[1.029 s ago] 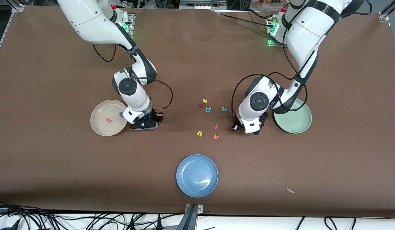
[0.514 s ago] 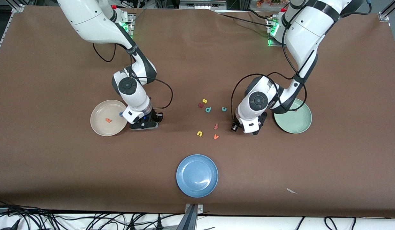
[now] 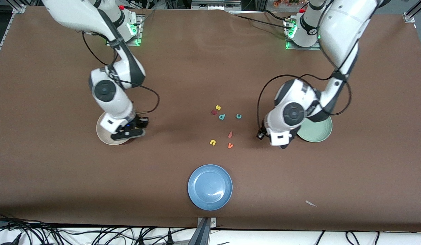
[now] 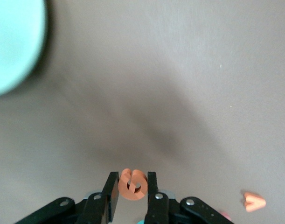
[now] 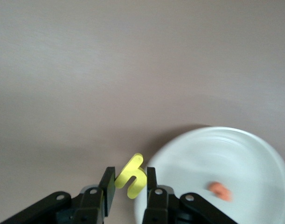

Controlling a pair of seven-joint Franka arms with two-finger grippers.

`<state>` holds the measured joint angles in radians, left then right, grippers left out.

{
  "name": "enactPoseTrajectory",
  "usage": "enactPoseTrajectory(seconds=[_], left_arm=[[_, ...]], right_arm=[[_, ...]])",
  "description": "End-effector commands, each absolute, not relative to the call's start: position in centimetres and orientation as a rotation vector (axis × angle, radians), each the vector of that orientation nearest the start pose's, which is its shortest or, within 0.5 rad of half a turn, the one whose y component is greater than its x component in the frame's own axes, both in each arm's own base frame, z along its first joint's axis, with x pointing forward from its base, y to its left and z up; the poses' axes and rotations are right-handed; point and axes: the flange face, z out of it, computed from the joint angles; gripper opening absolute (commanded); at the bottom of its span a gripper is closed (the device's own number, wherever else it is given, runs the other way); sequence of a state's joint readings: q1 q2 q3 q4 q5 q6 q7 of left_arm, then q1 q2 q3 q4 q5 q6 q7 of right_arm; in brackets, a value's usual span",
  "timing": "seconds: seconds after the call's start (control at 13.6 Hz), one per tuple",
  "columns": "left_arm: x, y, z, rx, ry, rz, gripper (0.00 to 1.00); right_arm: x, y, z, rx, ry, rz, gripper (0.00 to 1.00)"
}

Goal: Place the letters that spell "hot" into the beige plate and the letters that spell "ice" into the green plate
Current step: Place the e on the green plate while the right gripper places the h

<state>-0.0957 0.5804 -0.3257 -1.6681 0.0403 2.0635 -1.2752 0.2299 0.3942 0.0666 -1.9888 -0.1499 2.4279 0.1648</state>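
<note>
My right gripper (image 5: 128,171) is shut on the yellow h (image 5: 133,179) and hangs over the rim of the beige plate (image 3: 103,131) (image 5: 235,158), where the orange t (image 5: 219,189) lies. My left gripper (image 4: 133,178) is shut on the orange e (image 4: 133,187), over bare table beside the green plate (image 3: 317,131) (image 4: 11,42). On the table between the arms lie the teal c (image 3: 238,116) and a dark red letter (image 3: 214,112).
Loose letters in the middle: a yellow s (image 3: 217,107), a teal p (image 3: 222,116), a pink f (image 3: 230,134), a yellow u (image 3: 213,142), an orange v (image 3: 230,145) (image 4: 254,201). A blue plate (image 3: 209,187) sits nearest the front camera.
The right arm carried the h toward its own end of the table, onto the beige plate's edge. The left arm moved with the e toward the green plate.
</note>
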Motion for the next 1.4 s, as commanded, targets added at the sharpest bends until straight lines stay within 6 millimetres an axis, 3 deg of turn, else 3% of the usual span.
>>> enactPoseTrajectory(seconds=[0.0,0.07,0.15,0.22,0.37,0.51,0.59,0.81,1.03,1.1,1.18,1.25,1.32], left_arm=[[61.1,-18.8,31.1,-2.880,-1.077,0.442,0.09],[61.2,-16.3,31.6,-2.900,-0.989,0.483,0.09],[61.4,-13.5,31.7,-2.921,-0.909,0.517,0.09],[61.6,-11.0,31.7,-2.946,-0.837,0.537,0.09],[61.8,-6.1,30.3,-2.992,-0.721,0.574,0.10],[61.6,-2.0,27.9,-2.982,-0.589,0.580,0.11],[61.7,-1.4,26.6,-2.991,-0.573,0.587,0.11],[60.6,-1.9,21.9,-3.018,-0.566,0.575,0.13],[59.5,-2.5,19.3,-3.042,-0.563,0.539,0.15],[59.4,-2.6,18.9,-3.047,-0.564,0.533,0.22],[59.2,-2.6,18.5,-3.045,-0.565,0.542,0.36],[59.2,-2.6,18.6,-3.045,-0.565,0.540,0.65],[59.3,-2.6,18.9,-3.045,-0.565,0.535,1.00]], right_arm=[[56.5,13.0,27.1,-3.187,-0.451,-0.034,0.15],[55.9,11.5,26.6,-3.193,-0.429,-0.008,0.19],[55.2,11.1,26.1,-3.193,-0.413,0.018,0.37],[54.6,10.7,25.9,-3.192,-0.390,0.031,0.46],[54.0,10.5,25.9,-3.190,-0.360,0.042,0.99],[54.0,10.5,26.4,-3.192,-0.359,0.037,1.00],[54.2,10.5,27.1,-3.191,-0.363,0.018,1.00],[54.7,10.6,30.8,-3.218,-0.200,0.006,1.00],[56.6,11.2,37.0,-3.224,-0.109,0.081,1.00],[57.2,11.3,39.3,-3.209,-0.080,0.101,1.00],[57.6,11.3,41.7,-3.202,-0.065,0.111,1.00],[58.0,11.3,44.2,-3.206,-0.058,0.125,1.00],[58.2,11.3,46.3,-3.209,-0.051,0.144,1.00]])
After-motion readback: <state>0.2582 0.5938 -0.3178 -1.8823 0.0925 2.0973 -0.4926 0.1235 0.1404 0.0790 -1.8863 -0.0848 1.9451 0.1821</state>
